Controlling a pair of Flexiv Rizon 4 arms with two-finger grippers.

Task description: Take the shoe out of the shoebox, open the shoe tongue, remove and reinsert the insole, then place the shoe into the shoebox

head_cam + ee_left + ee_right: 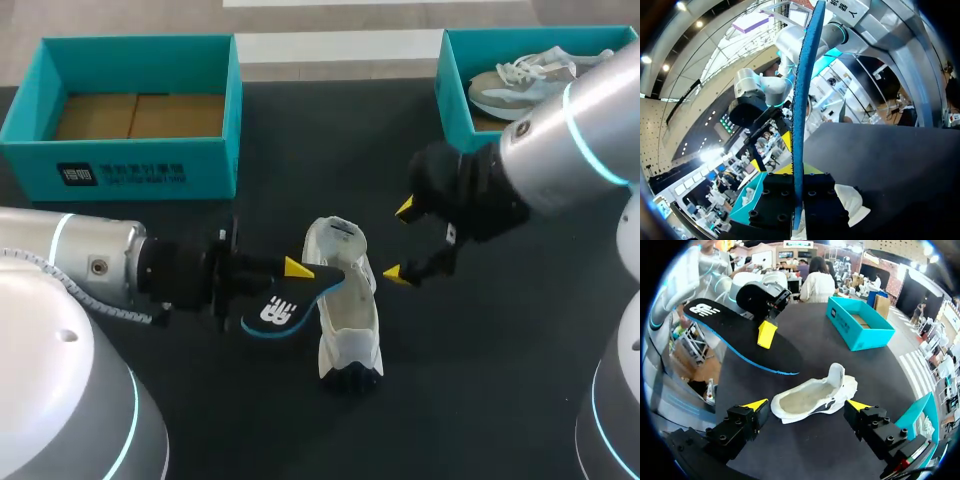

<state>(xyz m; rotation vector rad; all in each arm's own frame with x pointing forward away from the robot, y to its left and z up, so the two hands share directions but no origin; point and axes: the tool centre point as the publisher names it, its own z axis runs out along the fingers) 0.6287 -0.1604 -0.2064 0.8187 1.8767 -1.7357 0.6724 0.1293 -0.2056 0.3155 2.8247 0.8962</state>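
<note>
Here, insole (275,312) clamped in left gripper (300,276), shoe (347,325) beside

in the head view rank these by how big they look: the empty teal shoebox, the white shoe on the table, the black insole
1. empty teal shoebox, clearly largest
2. white shoe
3. black insole: looks smallest, but the left claw holds it up nearer the camera and covers one end, so its place against the shoe is less sure
</note>
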